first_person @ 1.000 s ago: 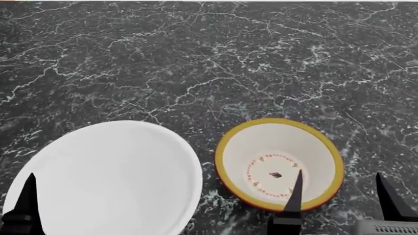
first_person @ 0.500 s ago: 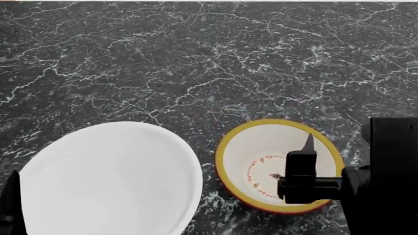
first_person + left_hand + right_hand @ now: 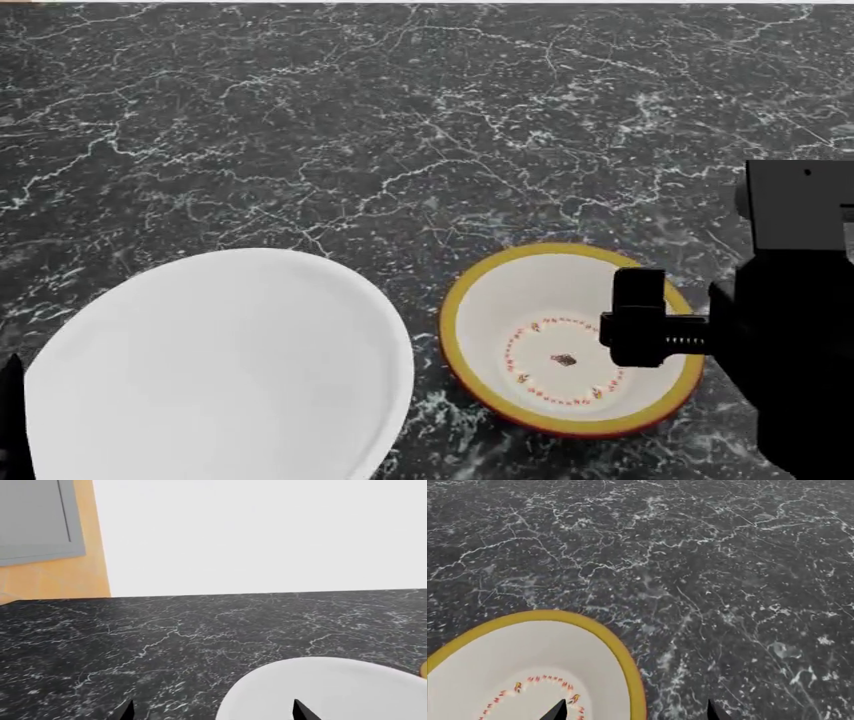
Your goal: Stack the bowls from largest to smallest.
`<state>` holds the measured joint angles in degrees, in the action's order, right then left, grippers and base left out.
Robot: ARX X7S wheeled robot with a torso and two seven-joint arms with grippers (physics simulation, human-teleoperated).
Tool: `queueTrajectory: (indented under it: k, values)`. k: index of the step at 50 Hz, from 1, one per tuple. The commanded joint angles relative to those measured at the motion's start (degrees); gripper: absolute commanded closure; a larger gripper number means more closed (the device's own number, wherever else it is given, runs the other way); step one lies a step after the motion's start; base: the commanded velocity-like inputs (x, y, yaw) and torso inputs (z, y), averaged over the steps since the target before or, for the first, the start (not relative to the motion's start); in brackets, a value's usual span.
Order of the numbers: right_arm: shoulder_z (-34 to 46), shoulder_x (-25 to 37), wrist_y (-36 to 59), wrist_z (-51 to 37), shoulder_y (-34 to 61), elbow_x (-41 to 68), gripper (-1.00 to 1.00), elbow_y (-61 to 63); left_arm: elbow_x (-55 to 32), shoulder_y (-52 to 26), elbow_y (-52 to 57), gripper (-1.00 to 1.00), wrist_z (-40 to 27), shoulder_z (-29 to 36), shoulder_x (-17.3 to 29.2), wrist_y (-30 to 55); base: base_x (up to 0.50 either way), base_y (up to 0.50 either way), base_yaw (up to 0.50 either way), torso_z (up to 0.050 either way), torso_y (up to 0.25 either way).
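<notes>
Marble-patterned black table (image 3: 400,120) carries two bowls side by side in the head view: the large plain white bowl (image 3: 227,365) toward seven o'clock, and the medium cream bowl (image 3: 534,335) with a yellow-red rim and a ring of red dots inside toward five o'clock, the two near each other but apart. The small cup-like bowl does not show in any view. The right arm (image 3: 787,330) reaches in from three o'clock, its black body hanging over the cream bowl's right rim. In the right wrist view the right jaws (image 3: 634,711) stand released, two dark fingertips (image 3: 555,711) spread apart, one over the bowl's dotted inside and the other past the yellow rim over the table, so they straddle the bowl's wall; whether they touch it cannot be told. In the left wrist view the left jaws (image 3: 212,711) are likewise released, their tips wide apart at the white bowl's (image 3: 320,690) near edge, with a pale wall (image 3: 267,535) and an orange panel (image 3: 93,535) beyond the table.
</notes>
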<state>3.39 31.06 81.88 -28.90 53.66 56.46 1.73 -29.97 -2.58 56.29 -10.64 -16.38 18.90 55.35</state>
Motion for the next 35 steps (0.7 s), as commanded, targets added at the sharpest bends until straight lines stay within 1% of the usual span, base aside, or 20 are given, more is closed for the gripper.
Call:
queueTrajectory:
  k: [1,6,9,12,18,32,33,35]
  values:
    - [3.19,-0.63,-2.29,3.68,2.24,-2.29,-1.0,-10.04,0.38,0.29,0.23,-1.0,0.63,-1.52,-0.44,0.43,0.0,0.0,0.0,0.0,0.0]
    - [6.66,-0.4,-1.9,5.72,4.21,-3.53,-1.0,-13.05,-0.02,0.14,0.22,-1.0,0.22,-1.46,-0.29,0.64,0.0,0.0,0.0,0.0,0.0]
    - [7.03,-0.67,-1.0,6.09,4.77,-3.05,-1.0,-14.08,0.01,0.18,0.24,-1.0,0.03,-1.0,-0.06,0.57,0.0,0.0,0.0,0.0,0.0]
    - [7.63,-0.92,-2.06,7.06,4.88,-3.5,-1.0,-16.07,-0.27,0.12,0.32,-1.0,-0.19,-0.91,0.1,0.79,0.0,0.0,0.0,0.0,0.0]
    - [6.67,-1.88,-2.39,7.35,4.14,-2.53,-1.0,-17.99,-0.99,0.22,0.55,-1.0,-0.61,-1.44,0.38,1.07,0.0,0.0,0.0,0.0,0.0]
    - [11.02,-2.29,-6.92,11.12,6.19,-6.47,-1.0,-26.53,-2.29,0.32,0.68,-1.0,-1.68,-1.54,1.01,1.03,0.0,0.0,0.0,0.0,0.0]
    - [11.85,-3.47,-8.27,12.12,5.8,-7.15,-1.0,-29.03,-1.79,0.59,0.03,-1.0,-1.54,-0.99,1.1,0.42,0.0,0.0,0.0,0.0,0.0]
    - [12.37,-3.7,-8.54,12.49,5.99,-7.46,-1.0,-29.77,-1.88,0.69,0.08,-1.0,-1.62,-1.06,1.22,0.33,0.0,0.0,0.0,0.0,0.0]
